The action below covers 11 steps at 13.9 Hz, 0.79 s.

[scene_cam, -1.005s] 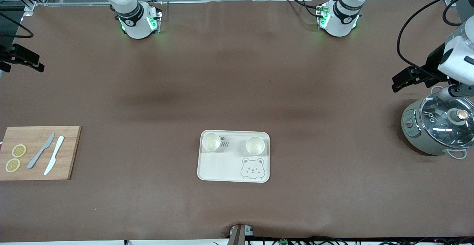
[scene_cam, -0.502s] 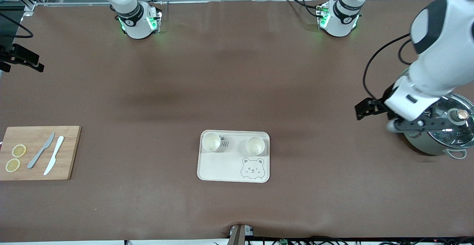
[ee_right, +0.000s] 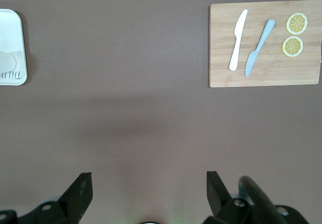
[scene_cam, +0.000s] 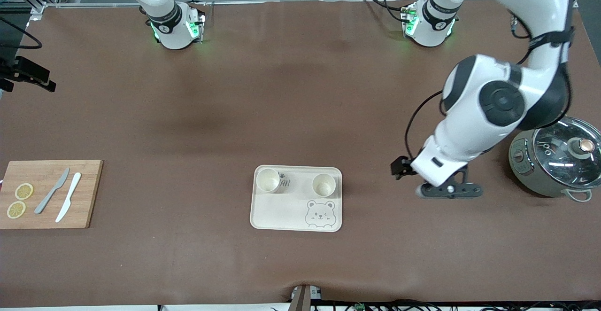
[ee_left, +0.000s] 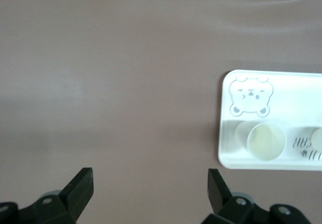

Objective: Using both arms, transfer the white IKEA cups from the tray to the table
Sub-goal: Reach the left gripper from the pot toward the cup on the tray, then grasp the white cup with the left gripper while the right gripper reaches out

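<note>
Front view: left tool (scene_cam: pixel 448 190) hangs wide open over bare surface (scene_cam: pixel 300 104) beside the tray (scene_cam: pixel 281 217), where both white cups (scene_cam: pixel 323 184) (scene_cam: pixel 267 180) sit. A careless approach could tip one. Right tool (ee_right: pixel 146 196), open too, waits. Pot (scene_cam: pixel 556 163) and cutting board (scene_cam: pixel 47 193) stand well clear.

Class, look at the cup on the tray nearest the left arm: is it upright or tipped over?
Upright. The cup stands on the tray with its round rim facing up, its inside showing.
</note>
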### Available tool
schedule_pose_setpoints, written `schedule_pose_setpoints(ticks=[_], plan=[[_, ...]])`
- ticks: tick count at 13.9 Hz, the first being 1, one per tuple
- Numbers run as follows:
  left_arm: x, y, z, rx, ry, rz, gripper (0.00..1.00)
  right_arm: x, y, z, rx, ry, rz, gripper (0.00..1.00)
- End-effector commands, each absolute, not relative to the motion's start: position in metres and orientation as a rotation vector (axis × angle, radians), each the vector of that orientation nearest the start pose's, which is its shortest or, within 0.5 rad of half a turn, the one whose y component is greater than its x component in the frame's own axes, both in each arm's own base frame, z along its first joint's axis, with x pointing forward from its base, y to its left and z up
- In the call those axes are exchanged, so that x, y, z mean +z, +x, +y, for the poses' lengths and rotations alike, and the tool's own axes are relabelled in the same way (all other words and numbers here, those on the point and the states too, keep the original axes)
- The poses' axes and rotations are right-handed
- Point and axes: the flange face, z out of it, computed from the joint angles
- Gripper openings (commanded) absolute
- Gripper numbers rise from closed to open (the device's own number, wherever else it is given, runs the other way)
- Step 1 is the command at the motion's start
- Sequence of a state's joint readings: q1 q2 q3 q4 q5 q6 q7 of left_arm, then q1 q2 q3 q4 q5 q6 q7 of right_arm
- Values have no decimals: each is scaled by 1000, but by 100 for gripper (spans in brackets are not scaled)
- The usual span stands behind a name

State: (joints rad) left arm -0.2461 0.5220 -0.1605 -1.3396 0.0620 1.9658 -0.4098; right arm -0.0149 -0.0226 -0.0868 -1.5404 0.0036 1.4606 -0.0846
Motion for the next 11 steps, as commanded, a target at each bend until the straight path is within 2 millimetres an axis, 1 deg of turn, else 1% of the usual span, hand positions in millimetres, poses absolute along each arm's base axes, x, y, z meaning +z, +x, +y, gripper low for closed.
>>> schedule_pose_setpoints(ticks=[1, 2, 3, 4, 5, 6, 7, 8, 9, 10, 11], plan=[[417, 673, -306, -203, -3191, -144, 100, 642, 530, -60, 92, -3141, 23, 100], [408, 667, -330, -212, -3191, -241, 100, 642, 530, -60, 92, -3141, 23, 100], [401, 668, -339, -243, -3196, -322, 100, 642, 530, -60, 92, -3141, 23, 100], [387, 666, -355, -258, -3208, -345, 100, 642, 530, -60, 92, -3141, 23, 100], [376, 669, -362, -299, -3216, -391, 100, 643, 530, -60, 90, -3141, 23, 100], [365, 668, -377, -355, -3234, -428, 100, 645, 531, -59, 83, -3142, 13, 100], [349, 668, -387, -397, -3239, -475, 100, 644, 533, -57, 83, -3143, 11, 100], [334, 666, -398, -423, -3239, -504, 100, 648, 533, -58, 69, -3144, 16, 100], [317, 660, -408, -416, -3227, -508, 100, 650, 535, -61, 61, -3143, 25, 100], [307, 657, -412, -409, -3212, -503, 100, 646, 540, -60, 69, -3146, 21, 100], [297, 652, -417, -391, -3205, -485, 98, 650, 541, -62, 54, -3145, 25, 100]])
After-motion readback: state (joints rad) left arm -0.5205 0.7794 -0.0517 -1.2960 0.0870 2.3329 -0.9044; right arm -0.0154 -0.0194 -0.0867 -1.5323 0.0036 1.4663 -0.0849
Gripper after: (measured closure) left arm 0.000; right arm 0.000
